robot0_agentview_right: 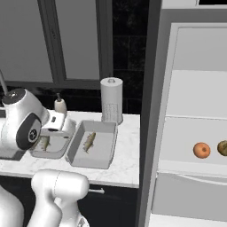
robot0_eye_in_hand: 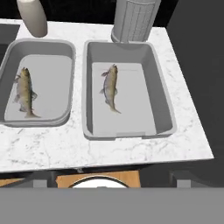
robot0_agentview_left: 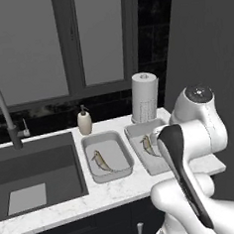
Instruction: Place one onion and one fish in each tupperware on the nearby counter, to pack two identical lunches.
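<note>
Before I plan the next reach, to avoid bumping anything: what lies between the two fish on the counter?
In the hand view, just the tupperware walls and a strip of counter lie between the left fish and right fish.

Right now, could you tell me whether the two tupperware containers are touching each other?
Apart. The hand view shows a strip of counter between the left tupperware and the right tupperware.

Two tupperware containers on show, left [robot0_eye_in_hand: 65, 48] and right [robot0_eye_in_hand: 162, 100], with two fish, one [robot0_eye_in_hand: 25, 92] and another [robot0_eye_in_hand: 110, 87]. Two onions too, orange [robot0_agentview_right: 201, 150] and olive-tan [robot0_agentview_right: 222, 148]. One paper towel roll [robot0_agentview_left: 145, 97], one soap bottle [robot0_agentview_left: 84, 121].
</note>
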Robot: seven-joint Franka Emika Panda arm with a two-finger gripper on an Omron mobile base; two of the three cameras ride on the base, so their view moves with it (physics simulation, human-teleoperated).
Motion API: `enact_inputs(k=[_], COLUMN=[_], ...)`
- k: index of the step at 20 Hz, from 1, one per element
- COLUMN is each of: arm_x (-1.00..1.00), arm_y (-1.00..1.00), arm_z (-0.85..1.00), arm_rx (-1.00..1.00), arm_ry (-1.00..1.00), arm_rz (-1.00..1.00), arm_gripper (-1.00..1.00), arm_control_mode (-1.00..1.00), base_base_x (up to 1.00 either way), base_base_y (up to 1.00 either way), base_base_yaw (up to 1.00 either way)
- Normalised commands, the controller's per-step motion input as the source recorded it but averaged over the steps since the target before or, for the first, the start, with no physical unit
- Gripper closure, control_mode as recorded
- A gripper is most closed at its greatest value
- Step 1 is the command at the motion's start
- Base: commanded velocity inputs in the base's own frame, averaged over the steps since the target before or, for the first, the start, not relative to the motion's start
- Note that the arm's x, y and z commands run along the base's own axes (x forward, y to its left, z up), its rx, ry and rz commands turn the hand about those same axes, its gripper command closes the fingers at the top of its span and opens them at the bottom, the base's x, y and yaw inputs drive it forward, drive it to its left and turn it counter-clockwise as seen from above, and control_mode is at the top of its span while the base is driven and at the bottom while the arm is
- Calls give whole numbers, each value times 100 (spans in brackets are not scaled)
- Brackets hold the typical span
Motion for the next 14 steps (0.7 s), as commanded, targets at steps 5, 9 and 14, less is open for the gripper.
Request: enact_inputs(k=[5,9,14], arm_x=[-93,-87,0], arm_y=[-7,-8,0], arm_z=[29,35,0], arm_rx=[0,0,0], arm_ry=[-11,-9,0], arm_rz=[0,0,0], arm_gripper=[-100,-100,-100], arm_control_mode=[-100,-100,100], base_base_x=[0,0,-100], base_base_y=[0,0,-56], base_base_yaw=[0,0,-1])
